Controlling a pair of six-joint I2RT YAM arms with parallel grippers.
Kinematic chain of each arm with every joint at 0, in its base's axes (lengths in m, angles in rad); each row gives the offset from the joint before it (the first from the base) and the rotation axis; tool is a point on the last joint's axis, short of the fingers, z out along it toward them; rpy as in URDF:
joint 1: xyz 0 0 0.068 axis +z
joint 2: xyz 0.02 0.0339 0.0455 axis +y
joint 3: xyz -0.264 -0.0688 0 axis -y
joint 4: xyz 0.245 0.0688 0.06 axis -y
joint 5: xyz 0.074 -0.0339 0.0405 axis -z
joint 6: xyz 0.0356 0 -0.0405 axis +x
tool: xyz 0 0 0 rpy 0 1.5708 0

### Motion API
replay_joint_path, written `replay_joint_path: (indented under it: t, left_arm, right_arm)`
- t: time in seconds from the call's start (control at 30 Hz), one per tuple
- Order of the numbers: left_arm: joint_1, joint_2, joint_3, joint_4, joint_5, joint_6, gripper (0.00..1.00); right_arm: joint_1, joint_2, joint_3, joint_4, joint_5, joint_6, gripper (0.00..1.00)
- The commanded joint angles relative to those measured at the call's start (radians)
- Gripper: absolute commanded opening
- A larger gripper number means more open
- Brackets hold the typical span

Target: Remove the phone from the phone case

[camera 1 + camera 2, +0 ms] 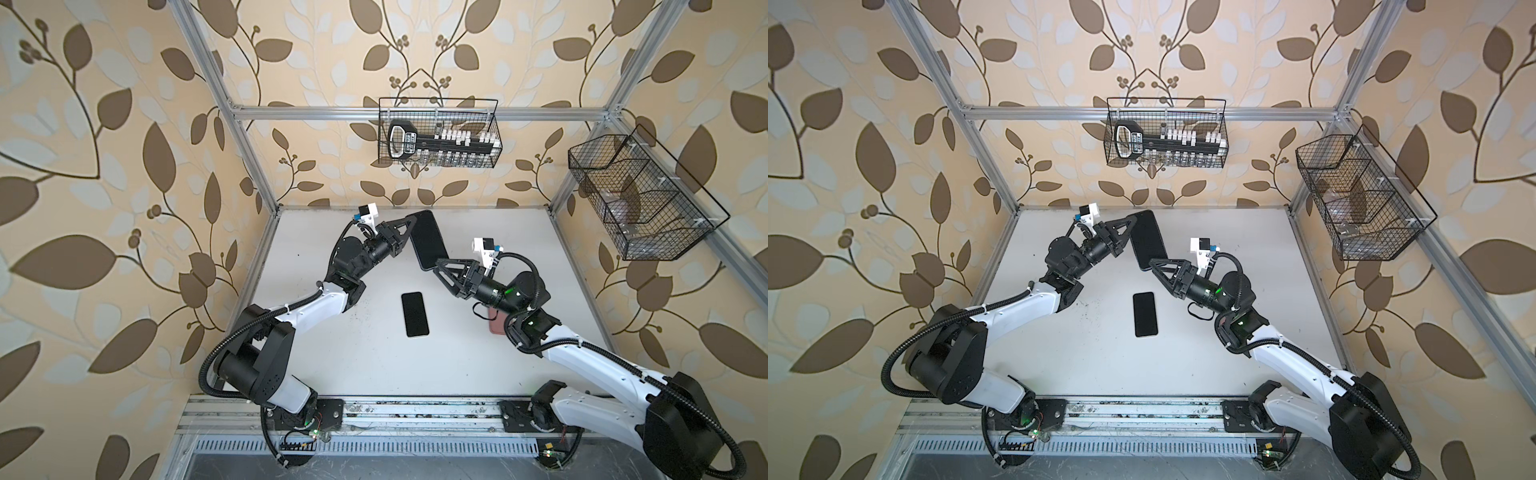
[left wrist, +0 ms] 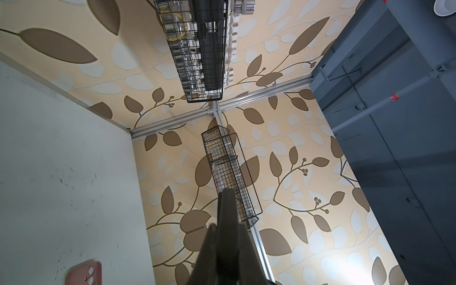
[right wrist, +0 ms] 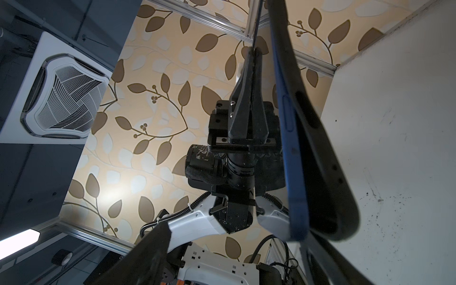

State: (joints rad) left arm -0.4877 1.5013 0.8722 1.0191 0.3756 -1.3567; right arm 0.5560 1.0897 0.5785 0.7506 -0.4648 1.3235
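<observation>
The blue-edged phone is held aloft over the far middle of the white surface, not yet free of its black flexible phone case; in the right wrist view the case is seen bowed away from the phone along one long side, so the peeling is judged to be partly done. In both top views the pair is seen as one dark tilted slab. The left gripper is closed tight on a thin dark edge at the slab's far left side, taken to be the case's rim rather than the phone; the right gripper is set at the slab's near end with its jaws spread wide, and nothing is seen clamped between them. What is left: the phone must be pushed clear of the case and the two parted. A second black phone lies flat nearer on the surface; a pink phone case lies to its right, partly hidden beneath the right arm.
</observation>
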Motion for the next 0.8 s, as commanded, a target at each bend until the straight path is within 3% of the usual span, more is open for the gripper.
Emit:
replay_joint_path:
  t: [0.0,0.77]
  left_arm:
    - [-0.04,-0.055,0.023,0.097,0.11,-0.04,0.0]
    - [-0.024,0.001,0.142,-0.046,0.152,0.083,0.0]
  right_arm:
    - [-0.023,0.014,0.042,0.067,0.072,0.001,0.82]
    - [-0.002,-0.109,-0.004,-0.016,0.083,-0.003,0.82]
